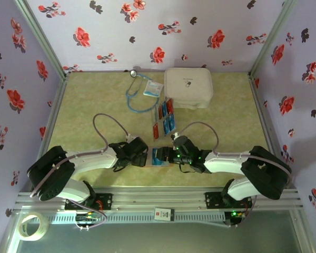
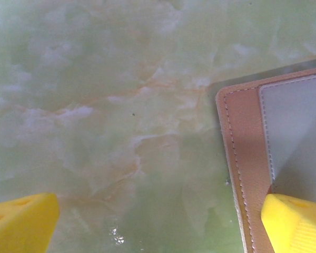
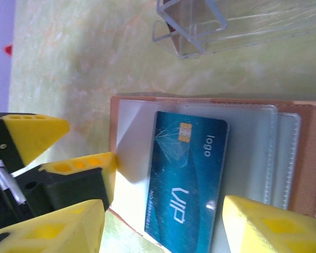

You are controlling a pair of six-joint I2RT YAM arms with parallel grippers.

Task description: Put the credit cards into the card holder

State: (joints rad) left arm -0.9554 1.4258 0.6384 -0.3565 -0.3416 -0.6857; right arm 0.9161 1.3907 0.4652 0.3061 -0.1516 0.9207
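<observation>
R gripper (image 3: 163,225) jaws apart astride blue VIP card (image 3: 187,179); card looked loose on card holder (image 3: 308,158), pulling back cd snag it.

Credit card (image 3: 187,179) apparently on top of card holder (image 3: 309,158)

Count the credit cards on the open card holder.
1: a blue card lies on the clear pockets of the card holder. Others could be hidden inside the pockets.
</observation>
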